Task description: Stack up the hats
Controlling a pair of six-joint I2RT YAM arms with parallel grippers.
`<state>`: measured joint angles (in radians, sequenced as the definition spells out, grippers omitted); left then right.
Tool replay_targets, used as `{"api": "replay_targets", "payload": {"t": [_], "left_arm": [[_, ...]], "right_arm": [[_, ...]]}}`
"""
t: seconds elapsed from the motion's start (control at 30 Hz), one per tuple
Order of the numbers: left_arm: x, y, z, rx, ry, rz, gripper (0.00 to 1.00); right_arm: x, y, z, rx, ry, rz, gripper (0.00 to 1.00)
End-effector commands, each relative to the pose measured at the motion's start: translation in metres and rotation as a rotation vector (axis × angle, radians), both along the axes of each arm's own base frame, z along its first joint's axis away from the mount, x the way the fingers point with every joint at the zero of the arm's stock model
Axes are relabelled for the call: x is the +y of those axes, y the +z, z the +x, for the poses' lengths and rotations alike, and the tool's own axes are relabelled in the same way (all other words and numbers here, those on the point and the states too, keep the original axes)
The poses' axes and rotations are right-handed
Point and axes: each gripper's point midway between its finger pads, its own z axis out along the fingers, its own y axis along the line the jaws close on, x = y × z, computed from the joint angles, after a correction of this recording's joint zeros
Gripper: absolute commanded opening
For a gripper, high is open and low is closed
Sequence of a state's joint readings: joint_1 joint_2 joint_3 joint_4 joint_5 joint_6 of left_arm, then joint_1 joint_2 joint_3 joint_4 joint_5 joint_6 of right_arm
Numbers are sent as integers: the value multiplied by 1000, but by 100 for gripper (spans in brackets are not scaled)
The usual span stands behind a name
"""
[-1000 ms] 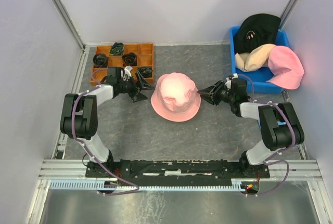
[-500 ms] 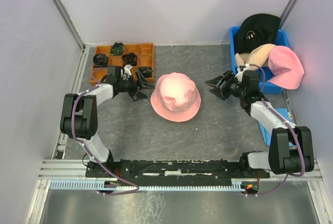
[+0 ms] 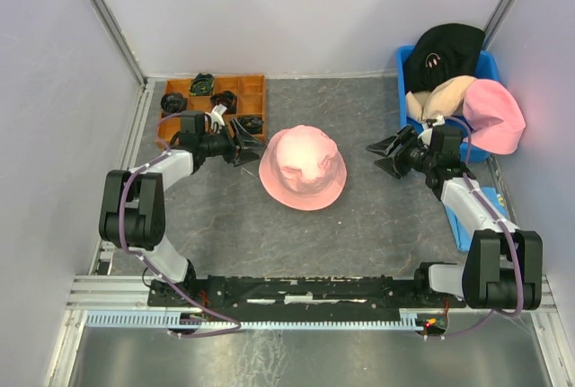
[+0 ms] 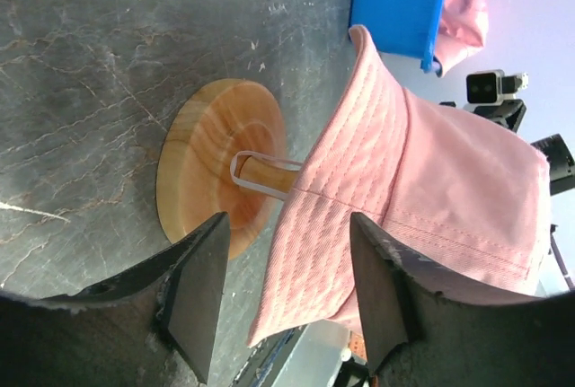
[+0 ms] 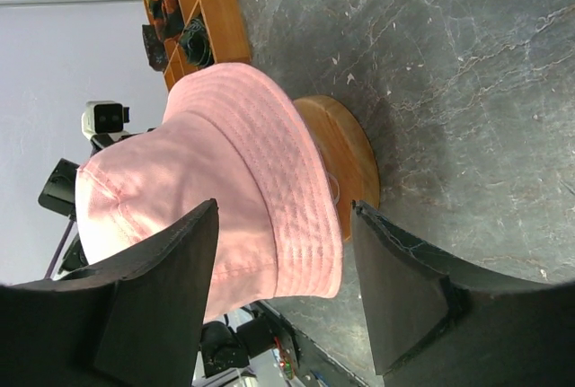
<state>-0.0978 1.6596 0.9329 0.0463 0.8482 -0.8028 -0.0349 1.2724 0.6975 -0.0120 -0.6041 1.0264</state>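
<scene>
So the pale pink fabric bucket hat (image 3: 303, 169) sits in the middle of the grey marbled tabletop (image 3: 359, 225), draped over a round-based wooden stand (image 4: 216, 167) — the wrist views show the stand's post going up under the brim. The left pincer (image 3: 246, 142) hangs just beside the hat's left side, jaws spread wide with nothing between them. The right pincer (image 3: 375, 159) is off to the hat's right, a bit further away, also wide and holding nothing. Neither touches the hat. The other hats are in the blue plastic bin (image 3: 401, 68) in the far right corner: a black hat with a small smiley (image 3: 443, 53) at the back, a beige hat (image 3: 437, 100) in front of it, and a second pink hat (image 3: 494, 116) flopping over the bin's right edge. Far left there's an orange compartment tray (image 3: 256, 82) with small dark coiled bundles (image 3: 223, 100) in its cells — the left arm's wrist is right next to it.
</scene>
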Motion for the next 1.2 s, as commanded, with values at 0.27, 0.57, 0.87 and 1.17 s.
{"api": "replay_targets", "payload": {"t": [0.27,0.57,0.87,1.17], "left_arm": [[-8,6,-8,-10,5,-125,55],[-13,6,-11,-1,19,-196,37],[-18,-6,-12,17,23,-178,3],[-14,-25,-16,42,31,-126,3]], "right_arm": [[-4,15,-3,-40,17,-18,68],[-4,12,-4,-29,14,-16,67],[-6,17,-3,-38,10,-13,67],[-8,16,-2,-34,8,-14,67]]}}
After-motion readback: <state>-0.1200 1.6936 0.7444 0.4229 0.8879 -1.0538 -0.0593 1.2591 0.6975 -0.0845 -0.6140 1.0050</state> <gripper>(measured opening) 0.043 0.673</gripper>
